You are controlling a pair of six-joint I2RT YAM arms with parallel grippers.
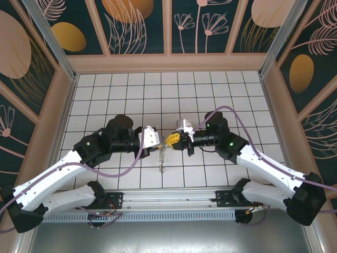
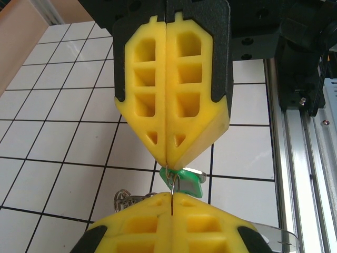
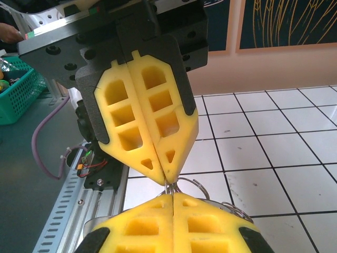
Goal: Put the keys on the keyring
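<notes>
Green key (image 2: 189,182) hangs beside my left tool (image 2: 172,196) and right tool (image 2: 167,164), both clamped on the keyring (image 2: 126,199); any twist could slip it.

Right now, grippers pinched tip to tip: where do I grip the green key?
Probably its green head: the broadest part showing on the green key, which sits just behind the shut tips of the left gripper and right gripper. Come from the floor side, which is free.
</notes>
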